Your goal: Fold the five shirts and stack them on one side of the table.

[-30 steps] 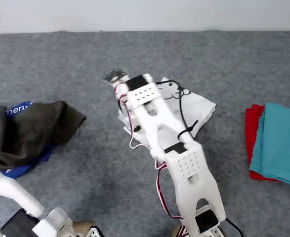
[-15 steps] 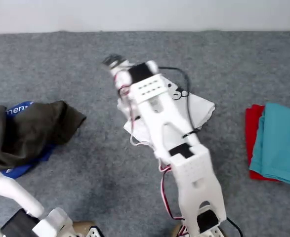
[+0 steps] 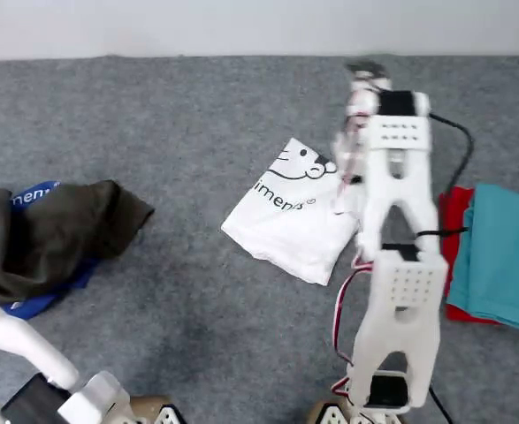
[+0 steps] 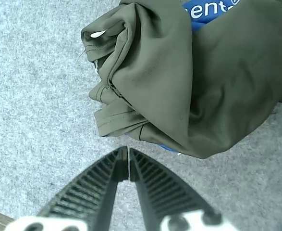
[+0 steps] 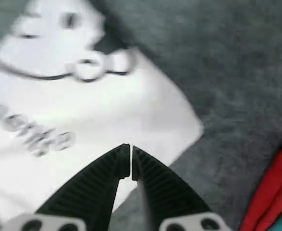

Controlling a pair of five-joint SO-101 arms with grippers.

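A folded white shirt (image 3: 286, 212) with a printed face lies mid-table. My right gripper (image 3: 363, 71) hovers shut and empty above that shirt's right corner; in the right wrist view the right gripper (image 5: 130, 149) is over the white shirt (image 5: 59, 110), with grey mat beyond. At the right edge a teal shirt (image 3: 502, 256) lies folded on a red shirt (image 3: 452, 231). On the left a crumpled olive shirt (image 3: 56, 230) covers a blue shirt (image 3: 38, 300). My left gripper (image 4: 128, 153) is shut and empty, just short of the olive shirt (image 4: 179, 72).
The grey mat (image 3: 171, 115) covers the table, with open room between the white shirt and the olive heap. The left arm's white link (image 3: 25, 349) crosses the near left corner. A pale wall runs along the far edge.
The right arm swung from the white shirt's left side over to its right side, uncovering the shirt. The shirt still lies in the same folded shape. The left arm kept still.
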